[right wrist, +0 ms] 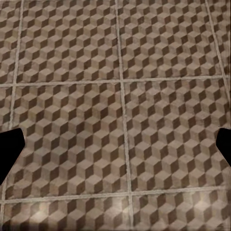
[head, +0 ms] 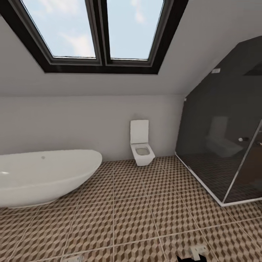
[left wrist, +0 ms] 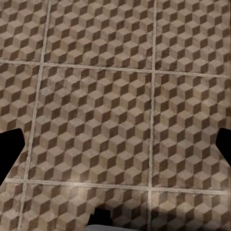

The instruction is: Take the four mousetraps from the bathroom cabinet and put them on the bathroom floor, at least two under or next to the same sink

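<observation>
**In transit: cabinet still to be found**

One bathtub [head: 43, 176] is seen at the lower left of the head view, one toilet [head: 141, 142] against the back wall at centre, one dark glass shower enclosure [head: 222, 145] at the right, and a skylight of two panes [head: 98, 29] across the top. The cube-patterned floor [head: 134, 218] is spread over the lower half. No mousetrap and no cabinet can be made out, so their place cannot be told.

In each wrist view the floor [left wrist: 115, 110] [right wrist: 120, 120] is looked down on, and the dark fingertips are seen at opposite edges of the frame: the left gripper [left wrist: 115, 149] is held wide apart with nothing between, and the right gripper [right wrist: 115, 149] likewise.

The step in hand is judged to be travel. It would be done well if the base were turned until the orange-brown sideboard is brought into view, with both arms kept tucked clear of the tub and glass.
</observation>
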{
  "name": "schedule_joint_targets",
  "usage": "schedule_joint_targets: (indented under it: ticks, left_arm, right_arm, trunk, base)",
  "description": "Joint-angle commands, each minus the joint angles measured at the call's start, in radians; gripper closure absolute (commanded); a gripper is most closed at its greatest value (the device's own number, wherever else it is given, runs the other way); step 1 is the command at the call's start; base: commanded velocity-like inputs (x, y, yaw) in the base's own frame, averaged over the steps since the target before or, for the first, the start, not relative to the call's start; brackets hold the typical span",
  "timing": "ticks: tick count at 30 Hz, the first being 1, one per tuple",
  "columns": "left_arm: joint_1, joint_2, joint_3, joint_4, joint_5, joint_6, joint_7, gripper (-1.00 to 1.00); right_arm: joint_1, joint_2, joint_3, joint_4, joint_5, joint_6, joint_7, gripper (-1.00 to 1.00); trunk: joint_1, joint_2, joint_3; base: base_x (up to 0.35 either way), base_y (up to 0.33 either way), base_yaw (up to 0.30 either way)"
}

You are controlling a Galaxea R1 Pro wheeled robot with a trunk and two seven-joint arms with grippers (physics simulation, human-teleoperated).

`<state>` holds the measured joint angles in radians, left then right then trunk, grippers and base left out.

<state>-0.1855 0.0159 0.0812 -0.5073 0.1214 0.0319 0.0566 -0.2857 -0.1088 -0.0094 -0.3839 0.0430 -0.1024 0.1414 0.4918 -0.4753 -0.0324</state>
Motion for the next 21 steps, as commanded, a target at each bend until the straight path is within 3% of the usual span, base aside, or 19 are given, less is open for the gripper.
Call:
schedule_joint_targets:
  ticks: [1, 11, 21]
  left_arm:
    - [0.000, 0.000, -0.001, -0.002, 0.011, 0.003, 0.003, -1.00]
    - [0.000, 0.001, -0.001, -0.002, 0.011, 0.003, 0.003, -1.00]
    - [0.000, 0.001, -0.001, -0.002, 0.011, 0.003, 0.003, -1.00]
  right_arm:
    - [-0.001, 0.000, -0.001, 0.001, 0.005, -0.003, 0.002, -1.00]
    - [-0.001, 0.000, 0.000, 0.001, 0.006, -0.004, -0.011, -1.00]
    - [-0.001, 0.000, 0.001, 0.001, 0.007, -0.004, -0.011, -1.00]
  trunk:
    - [-0.003, 0.005, 0.001]
    - [-0.042, 0.075, 0.032]
    - [-0.042, 0.075, 0.032]
  base:
    - [0.000, 0.000, -0.272]
    - [0.000, 0.000, -0.255]
    - [0.000, 0.000, -0.217]
